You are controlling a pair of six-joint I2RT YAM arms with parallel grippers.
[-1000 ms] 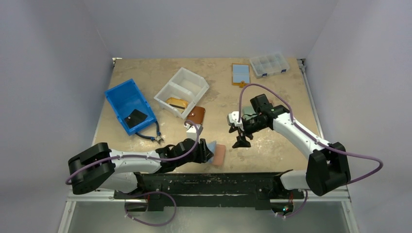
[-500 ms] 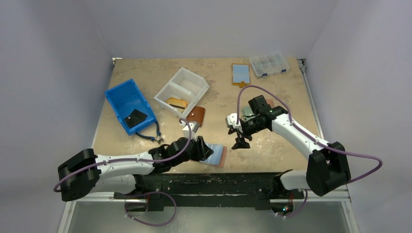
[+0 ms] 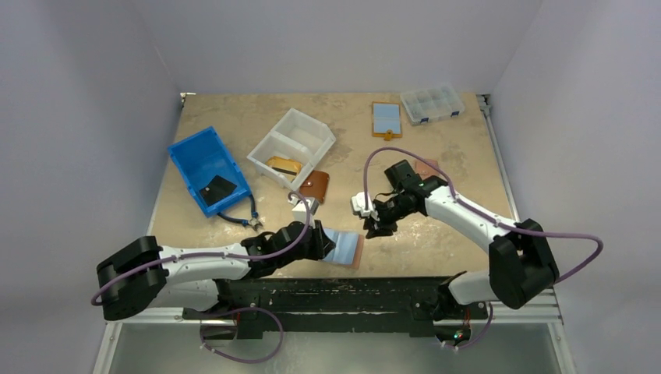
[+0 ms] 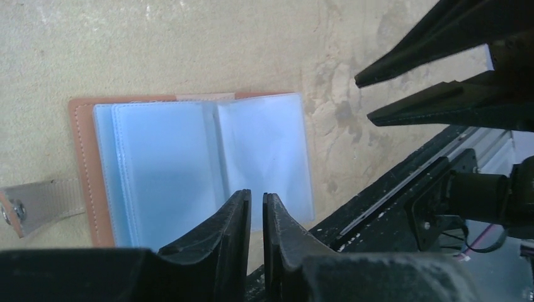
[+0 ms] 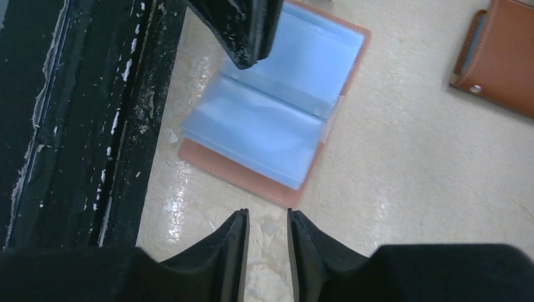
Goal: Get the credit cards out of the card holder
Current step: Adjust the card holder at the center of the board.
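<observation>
The card holder (image 3: 343, 248) lies open on the table (image 3: 468, 140), at its front edge (tan cover down). No cards are visible in its sleeves. Left gripper (image 4: 256, 201): above the pages, jaws narrow, empty. Right gripper (image 5: 267, 217): just beside the holder, jaws narrow, empty.

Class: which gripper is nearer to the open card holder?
Left. The left gripper is over the card holder; the right gripper is just off its right edge.

Worn beige tabletop (image 3: 343, 117), pale lilac walls (image 3: 335, 39) on three sides, even light
</observation>
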